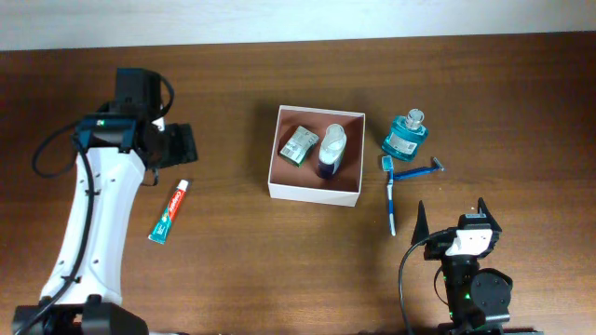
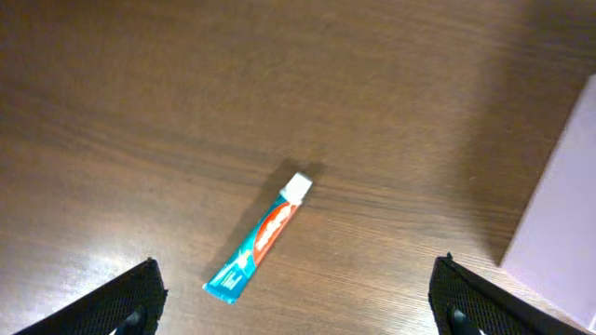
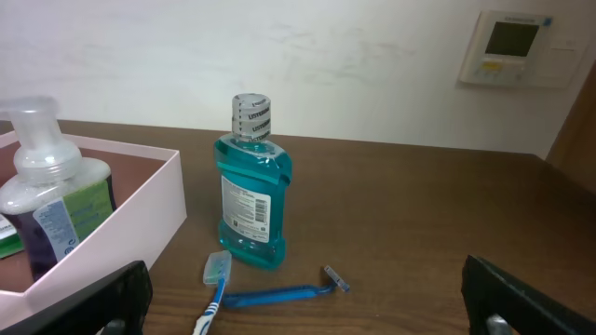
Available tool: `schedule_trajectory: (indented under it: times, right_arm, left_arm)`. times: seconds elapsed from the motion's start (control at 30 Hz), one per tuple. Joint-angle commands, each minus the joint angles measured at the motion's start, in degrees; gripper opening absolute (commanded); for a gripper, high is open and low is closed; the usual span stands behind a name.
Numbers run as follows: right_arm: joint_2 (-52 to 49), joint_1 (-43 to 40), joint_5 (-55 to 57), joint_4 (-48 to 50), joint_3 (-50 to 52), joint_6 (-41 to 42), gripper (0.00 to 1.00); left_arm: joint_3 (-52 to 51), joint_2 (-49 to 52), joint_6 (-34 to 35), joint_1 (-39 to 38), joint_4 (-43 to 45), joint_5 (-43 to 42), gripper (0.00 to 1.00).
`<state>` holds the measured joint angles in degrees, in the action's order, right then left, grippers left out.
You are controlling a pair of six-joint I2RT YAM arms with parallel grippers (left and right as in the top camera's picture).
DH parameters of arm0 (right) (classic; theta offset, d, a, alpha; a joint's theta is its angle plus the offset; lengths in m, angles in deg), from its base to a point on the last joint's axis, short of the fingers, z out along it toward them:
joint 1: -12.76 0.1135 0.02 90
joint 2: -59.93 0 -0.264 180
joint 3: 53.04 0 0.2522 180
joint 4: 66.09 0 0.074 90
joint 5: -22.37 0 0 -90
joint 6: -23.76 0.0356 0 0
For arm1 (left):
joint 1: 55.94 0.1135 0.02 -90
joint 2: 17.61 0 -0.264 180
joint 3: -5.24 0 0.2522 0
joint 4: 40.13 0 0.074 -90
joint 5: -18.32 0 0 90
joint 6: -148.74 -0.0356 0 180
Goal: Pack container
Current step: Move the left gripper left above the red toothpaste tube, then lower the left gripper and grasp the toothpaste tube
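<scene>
Wide-open left gripper (image 2: 298,312) poised near the toothpaste tube (image 2: 256,244), tube just base-side, long axis diagonal. Container (image 1: 315,194) mid-worktop (image 1: 233,270), off to the right. Right gripper (image 1: 452,216) spread wide too, much farther from the tube.

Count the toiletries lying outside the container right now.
4. The toothpaste tube lies left of the container; the teal mouthwash bottle, toothbrush and razor sit to its right. None looks hidden.
</scene>
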<state>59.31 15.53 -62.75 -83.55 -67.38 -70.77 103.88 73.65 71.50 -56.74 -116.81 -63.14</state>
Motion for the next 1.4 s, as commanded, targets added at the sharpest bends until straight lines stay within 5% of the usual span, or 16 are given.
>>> schedule_trajectory:
  times: [0.0,0.13,0.3,0.5,0.87,1.37]
  right_arm:
    - [0.4,-0.3,0.1,-0.5,0.3,0.1,0.99]
    - [0.4,-0.3,0.1,-0.5,0.3,0.1,0.98]
    - [0.4,-0.3,0.1,-0.5,0.3,0.1,0.99]
    - [0.4,-0.3,0.1,-0.5,0.3,0.1,0.99]
    - [0.4,-0.3,0.1,-0.5,0.3,0.1,0.98]
    - [0.4,-0.3,0.1,-0.5,0.3,0.1,0.99]
  left_arm:
    - [-3.3,-0.2,0.9,1.0,0.2,-1.3,0.89]
    - [-9.0,-0.2,0.8,1.0,1.8,-1.3,0.89]
    - [-18.1,-0.2,0.3,1.0,8.8,-1.3,0.70]
    - [-26.6,-0.2,-1.1,1.1,19.6,-1.3,0.74]
    - [-33.9,0.0,-17.0,1.1,35.5,-1.3,0.73]
    - [-35.2,3.5,-20.2,1.4,36.3,-1.2,0.69]
